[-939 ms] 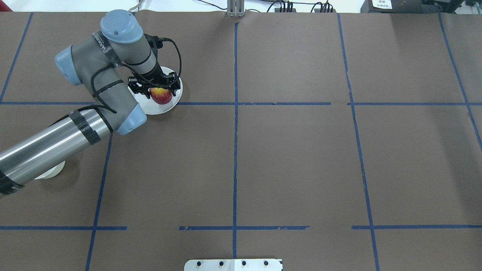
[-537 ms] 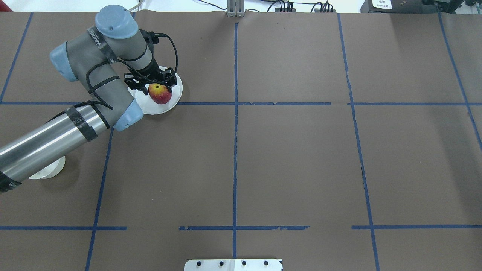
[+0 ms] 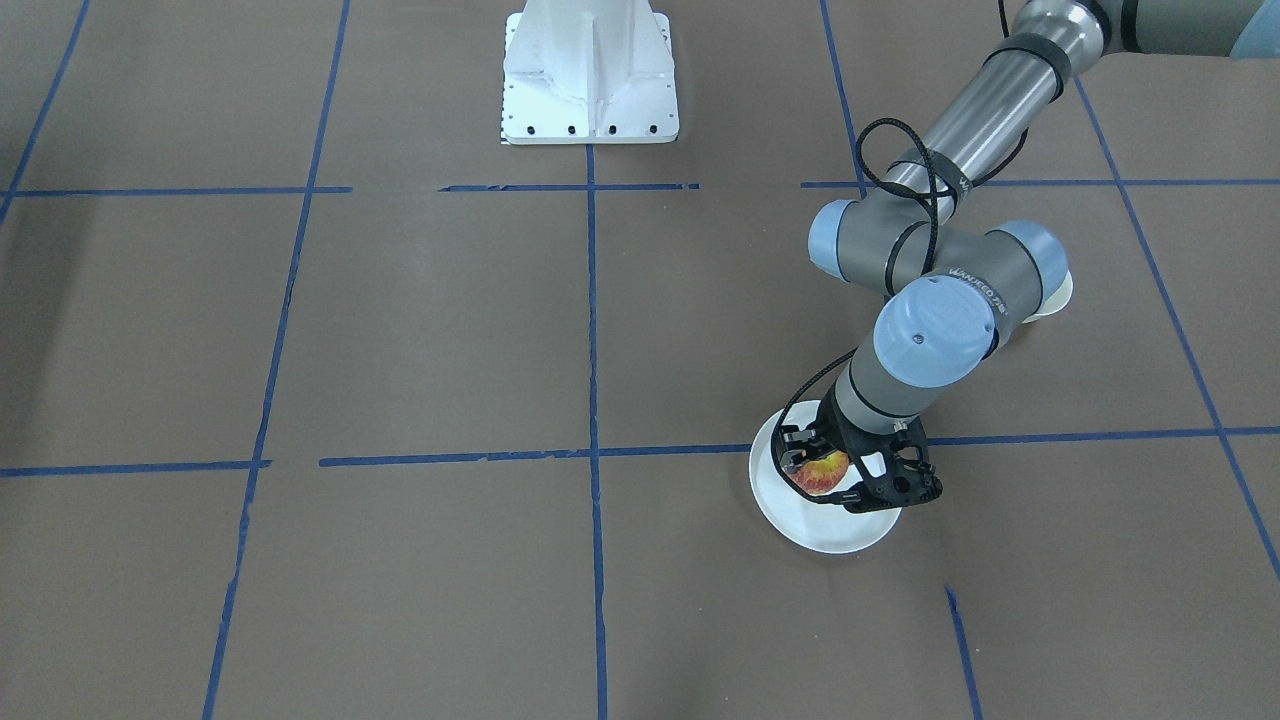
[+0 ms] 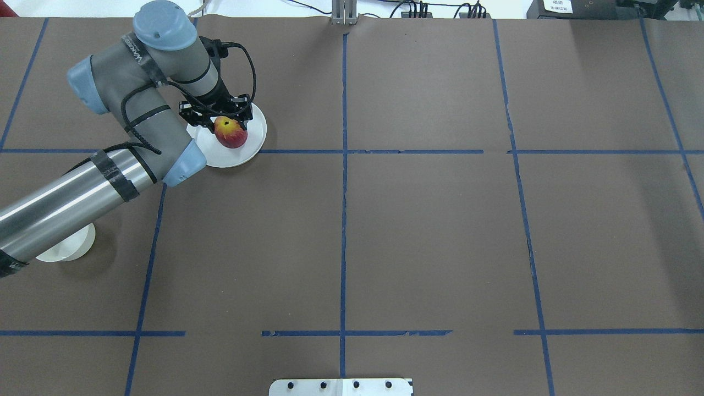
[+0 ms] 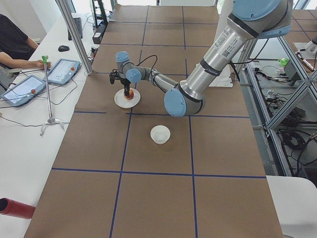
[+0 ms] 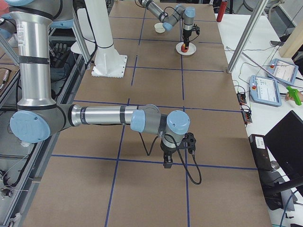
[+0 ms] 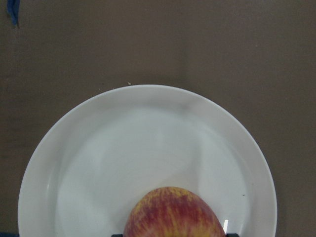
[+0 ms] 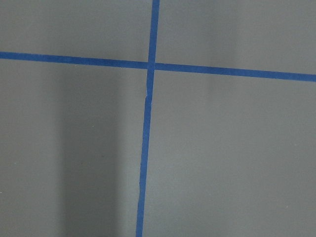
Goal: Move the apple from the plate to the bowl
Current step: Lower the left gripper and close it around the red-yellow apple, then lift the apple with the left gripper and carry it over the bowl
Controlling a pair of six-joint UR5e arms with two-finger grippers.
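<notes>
The left tool is closed on the apple at its sides, over the plate; the bowl sits toward 8 o'clock from it on the worktop. Firm, waxy-smooth and round, the apple likely slips unless held across its widest girth, and bruises if squeezed hard.
</notes>
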